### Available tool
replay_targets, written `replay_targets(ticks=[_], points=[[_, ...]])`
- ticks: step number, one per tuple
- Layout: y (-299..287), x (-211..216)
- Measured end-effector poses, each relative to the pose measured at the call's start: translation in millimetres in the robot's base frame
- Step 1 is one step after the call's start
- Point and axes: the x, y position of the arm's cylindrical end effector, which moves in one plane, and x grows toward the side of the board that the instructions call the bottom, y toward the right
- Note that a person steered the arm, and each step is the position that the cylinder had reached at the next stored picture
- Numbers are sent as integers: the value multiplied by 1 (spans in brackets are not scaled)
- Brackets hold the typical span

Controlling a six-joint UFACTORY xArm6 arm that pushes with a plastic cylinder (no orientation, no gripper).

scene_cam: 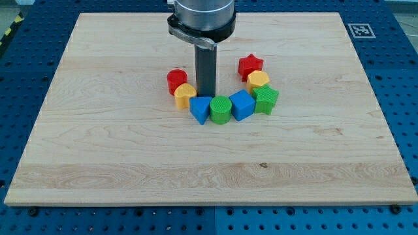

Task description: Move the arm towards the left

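Note:
My tip [206, 95] stands inside a U-shaped arc of blocks near the board's middle. It is just above the blue triangle [200, 109] and the green round block [221, 109], and right of the yellow block [184, 95] and the red round block [176, 81]. Further right lie the blue cube [241, 105], the green star-like block [266, 99], another yellow block [258, 80] and the red star [250, 64]. Whether the tip touches the blue triangle or the yellow block I cannot tell.
The blocks rest on a pale wooden board [98, 130] on a blue perforated table [19, 98]. A black-and-white marker tag [359, 29] sits off the board's top right corner. The arm's grey body [201, 16] hangs at the view's top.

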Motion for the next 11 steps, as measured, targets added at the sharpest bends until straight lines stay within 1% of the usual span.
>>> replay_targets(ticks=[1,2,3,4,5,6,7,9,10,11], points=[[-6,17],[-42,14],[-50,-2],[-49,0],[-44,31],[-50,42],[-77,53],[-100,53],[-100,53],[-117,53]])
